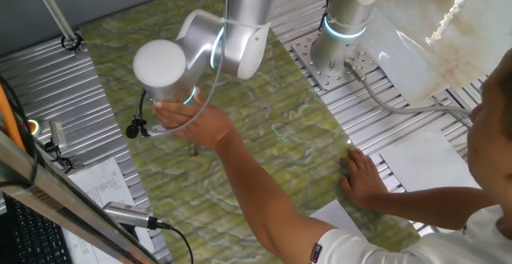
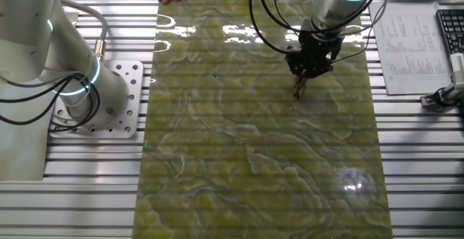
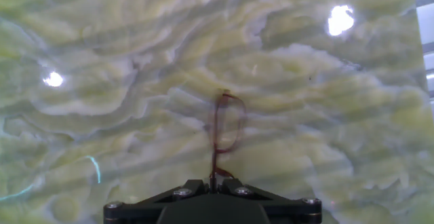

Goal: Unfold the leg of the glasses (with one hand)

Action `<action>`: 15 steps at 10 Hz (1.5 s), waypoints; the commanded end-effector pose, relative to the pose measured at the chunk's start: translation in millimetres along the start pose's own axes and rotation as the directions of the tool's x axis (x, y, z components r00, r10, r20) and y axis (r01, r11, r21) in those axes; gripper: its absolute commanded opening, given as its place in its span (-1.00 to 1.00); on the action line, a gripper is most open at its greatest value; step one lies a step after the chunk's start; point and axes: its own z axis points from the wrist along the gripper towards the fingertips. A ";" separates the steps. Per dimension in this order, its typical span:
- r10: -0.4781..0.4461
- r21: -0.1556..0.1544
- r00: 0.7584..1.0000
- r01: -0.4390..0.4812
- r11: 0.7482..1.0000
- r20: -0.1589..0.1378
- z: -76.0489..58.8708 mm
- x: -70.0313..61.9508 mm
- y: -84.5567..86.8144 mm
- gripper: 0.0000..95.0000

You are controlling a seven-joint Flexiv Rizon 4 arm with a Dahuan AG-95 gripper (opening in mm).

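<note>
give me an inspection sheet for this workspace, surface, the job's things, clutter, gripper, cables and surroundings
Surface: green marbled mat with glare spots, on a ribbed metal table.
Job's things: glasses held up at the gripper; leg runs into the fingers.
Clutter: a white sheet of paper on the mat by the person.
Grippers: gripper shut on the glasses.
Cables: black cables loop at the wrist.
Surroundings: second arm base, papers, a person's hand on the mat edge.
</note>
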 end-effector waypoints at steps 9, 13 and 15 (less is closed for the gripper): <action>0.015 -0.005 1.000 -0.015 1.000 -0.005 -3.1 -8.4 0.4 -1.00; 0.015 -0.012 1.000 -0.016 1.000 -0.010 -9.1 -8.8 -0.9 -1.00; 0.016 -0.013 1.000 -0.016 1.000 -0.010 -11.0 -10.0 -1.5 -1.00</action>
